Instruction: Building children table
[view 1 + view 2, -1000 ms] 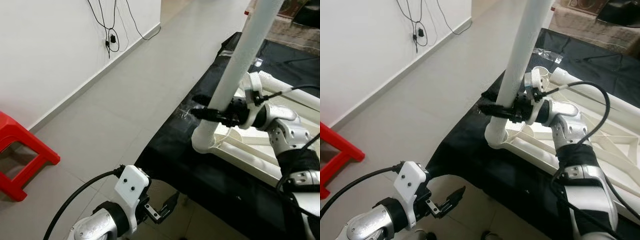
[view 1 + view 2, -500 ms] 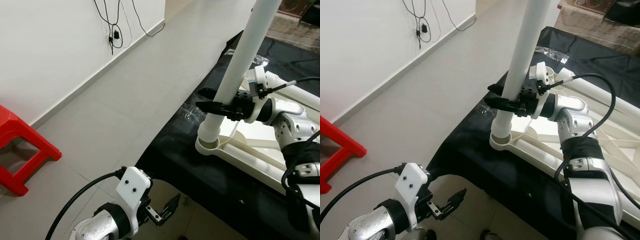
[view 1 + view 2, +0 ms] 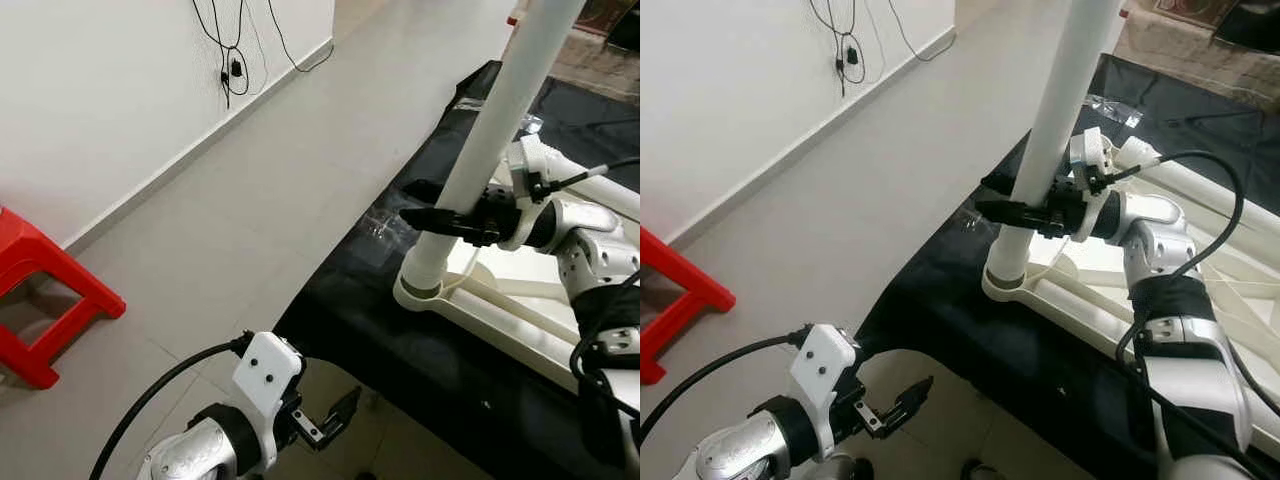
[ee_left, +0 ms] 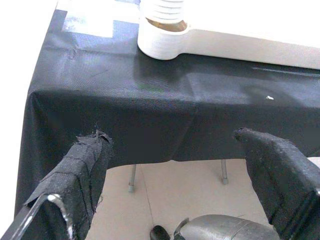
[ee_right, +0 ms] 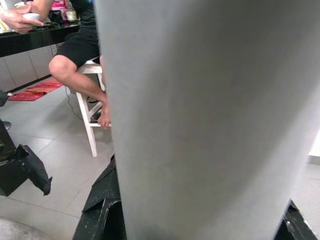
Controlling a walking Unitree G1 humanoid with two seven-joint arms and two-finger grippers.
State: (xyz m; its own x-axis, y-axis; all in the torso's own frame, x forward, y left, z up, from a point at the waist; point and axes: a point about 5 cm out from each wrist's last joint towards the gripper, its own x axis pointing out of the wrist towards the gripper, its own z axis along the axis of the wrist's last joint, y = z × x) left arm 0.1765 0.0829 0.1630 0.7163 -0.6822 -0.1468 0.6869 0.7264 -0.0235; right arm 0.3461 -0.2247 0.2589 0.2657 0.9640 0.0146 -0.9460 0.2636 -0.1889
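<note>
On the black-draped desk (image 3: 400,340), our right gripper (image 3: 455,218), jaws clamped, steadied the white table leg (image 3: 490,130) in its corner socket (image 3: 425,290); left gripper (image 4: 185,165) idled, jaws apart.

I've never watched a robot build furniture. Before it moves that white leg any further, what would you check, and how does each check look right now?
1. Right gripper clamped on the leg: ok.
2. Leg foot sits in the corner socket: ok.
3. Leg upright: not ok, it leans.
4. Leg fully seated: cannot tell; threads show above the socket in the left wrist view.
5. Tabletop lies flat on the black cloth: ok.
6. Left gripper out of the way, low, fingers open: ok.
</note>
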